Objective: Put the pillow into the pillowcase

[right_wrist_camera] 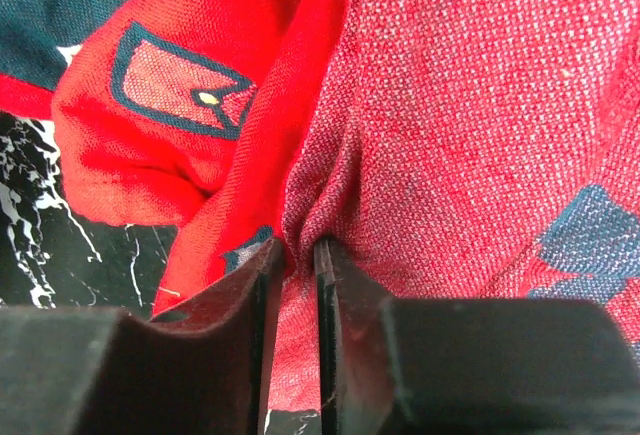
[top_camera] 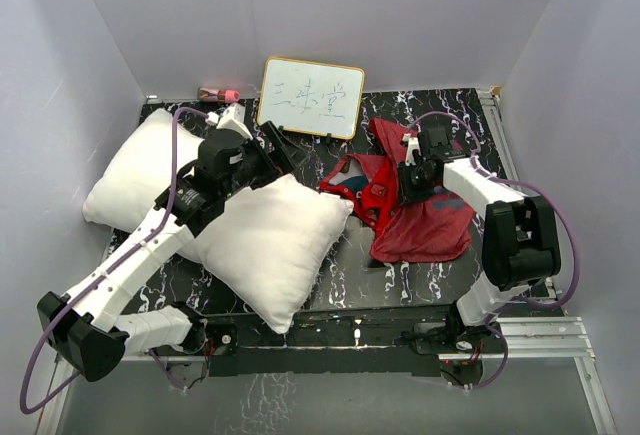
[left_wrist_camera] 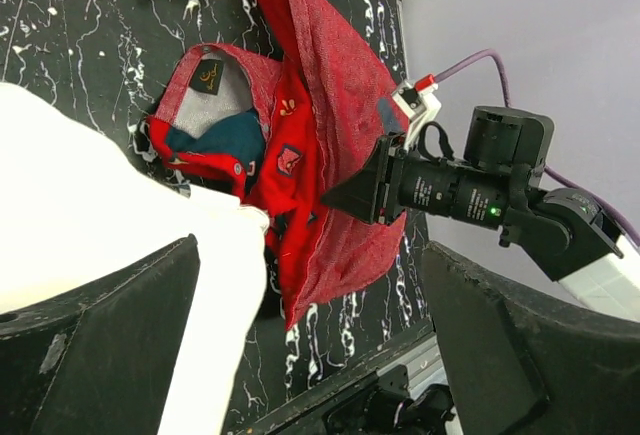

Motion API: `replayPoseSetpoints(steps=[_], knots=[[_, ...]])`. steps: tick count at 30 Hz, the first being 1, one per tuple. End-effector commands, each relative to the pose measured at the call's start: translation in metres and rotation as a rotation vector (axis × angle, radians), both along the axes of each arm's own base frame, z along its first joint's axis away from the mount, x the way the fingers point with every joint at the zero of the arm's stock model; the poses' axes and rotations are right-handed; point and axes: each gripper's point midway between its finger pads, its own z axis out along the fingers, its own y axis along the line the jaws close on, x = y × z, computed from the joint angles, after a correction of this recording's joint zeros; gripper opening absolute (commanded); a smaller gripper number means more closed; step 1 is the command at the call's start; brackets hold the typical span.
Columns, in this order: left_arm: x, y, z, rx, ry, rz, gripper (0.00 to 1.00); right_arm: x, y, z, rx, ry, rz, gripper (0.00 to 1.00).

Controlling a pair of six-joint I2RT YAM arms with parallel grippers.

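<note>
Your right gripper [right_wrist_camera: 300, 255] is clenched on a pillowcase [right_wrist_camera: 450, 105] fold, presumably to lift its mouth. Your left gripper [left_wrist_camera: 310, 250], released, hovers over the pillow [left_wrist_camera: 100, 205] at nine o'clock.

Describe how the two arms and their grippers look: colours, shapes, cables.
The left arm and right arm have white shell links joined by chunky black motor housings. A purple cable loops along each. The left gripper and right gripper have flat, matte black fingers. A small green light glows on the right arm's black wrist.
</note>
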Motion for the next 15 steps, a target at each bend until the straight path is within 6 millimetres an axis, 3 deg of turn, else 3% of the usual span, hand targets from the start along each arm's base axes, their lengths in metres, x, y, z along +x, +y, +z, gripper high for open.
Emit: replayPoseSetpoints(steps=[1, 3, 5, 6, 8, 10, 12, 13, 15], knots=[[-0.006, -0.003, 0.010, -0.062, -0.007, -0.013, 0.90, 0.010, 0.000, 0.011, -0.015, -0.078, 0.014, 0.13], [-0.004, -0.004, 0.012, -0.054, -0.014, -0.019, 0.90, 0.011, 0.007, 0.022, 0.012, -0.091, 0.063, 0.08], [-0.002, -0.006, 0.013, -0.038, -0.020, -0.030, 0.90, 0.013, 0.021, 0.057, 0.086, -0.152, 0.174, 0.08], [-0.001, -0.007, 0.014, -0.029, -0.023, -0.036, 0.90, 0.012, 0.028, 0.086, 0.131, -0.213, 0.258, 0.08], [-0.001, -0.008, 0.014, -0.015, -0.031, -0.050, 0.90, 0.018, 0.035, 0.161, 0.186, -0.420, 0.385, 0.08], [-0.001, -0.008, 0.014, -0.002, -0.044, -0.060, 0.90, 0.030, 0.023, 0.241, 0.083, -0.703, 0.413, 0.08], [0.000, -0.007, 0.012, 0.007, -0.051, -0.061, 0.90, 0.044, -0.021, 0.293, -0.087, -0.888, 0.303, 0.08], [0.000, -0.007, 0.011, 0.011, -0.057, -0.062, 0.90, 0.050, -0.057, 0.304, -0.168, -0.915, 0.222, 0.08], [0.001, -0.007, 0.009, 0.018, -0.067, -0.066, 0.90, 0.053, -0.138, 0.298, -0.309, -0.876, 0.054, 0.08]])
